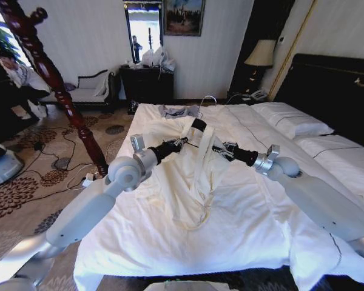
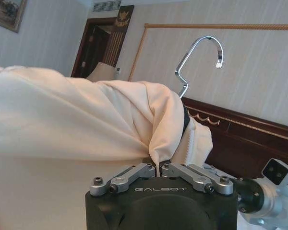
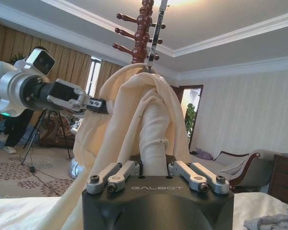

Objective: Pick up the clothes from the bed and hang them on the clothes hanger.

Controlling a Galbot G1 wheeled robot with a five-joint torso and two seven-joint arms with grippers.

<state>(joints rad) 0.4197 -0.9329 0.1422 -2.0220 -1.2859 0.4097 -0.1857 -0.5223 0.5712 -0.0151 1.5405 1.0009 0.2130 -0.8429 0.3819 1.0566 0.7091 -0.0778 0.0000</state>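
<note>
Both claws are closed on the clothes: left claw and right claw from opposite sides, garment draped lengthwise over the clothes hanger between them.

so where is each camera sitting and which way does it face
Head view: high on the robot, looking down the bed; both arms reach to the robe.
Left wrist view: behind the left gripper, facing the headboard; fingers pinch robe under the hanger hook.
Right wrist view: behind the right gripper, facing the wooden post and window.
Both wrist views share the robe on the hanger.
</note>
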